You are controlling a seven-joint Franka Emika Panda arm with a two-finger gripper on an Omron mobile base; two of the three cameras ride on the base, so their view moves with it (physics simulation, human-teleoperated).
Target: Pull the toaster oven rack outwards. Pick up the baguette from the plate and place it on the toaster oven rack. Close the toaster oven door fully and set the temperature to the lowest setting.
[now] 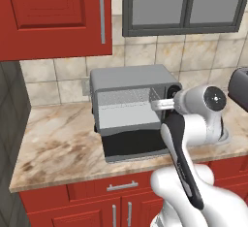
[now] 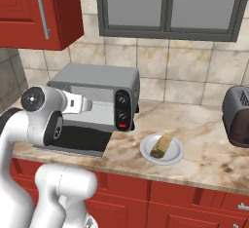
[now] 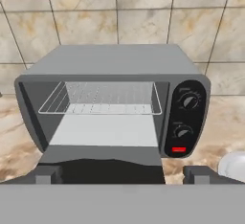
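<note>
Claw [image 3: 122,173] spread wide and empty, facing the open toaster oven [image 3: 115,65].

Toaster oven door [image 1: 138,146] dropped flat onto the marble tabletop [image 1: 58,143], dark glass panel lying level in front of the cavity. Toaster oven rack [image 3: 100,98] seated inside the cavity, about halfway up, silver mesh reaching nearly wall to wall. Two round knobs [image 3: 190,102] and a small red button [image 3: 179,149] stacked on the black control strip to the right of the opening. Baguette [image 2: 161,145] lying across the plate [image 2: 146,151], just beside the oven on its right. Dark rounded toaster [image 2: 237,116] well apart, further along the tabletop.
</note>
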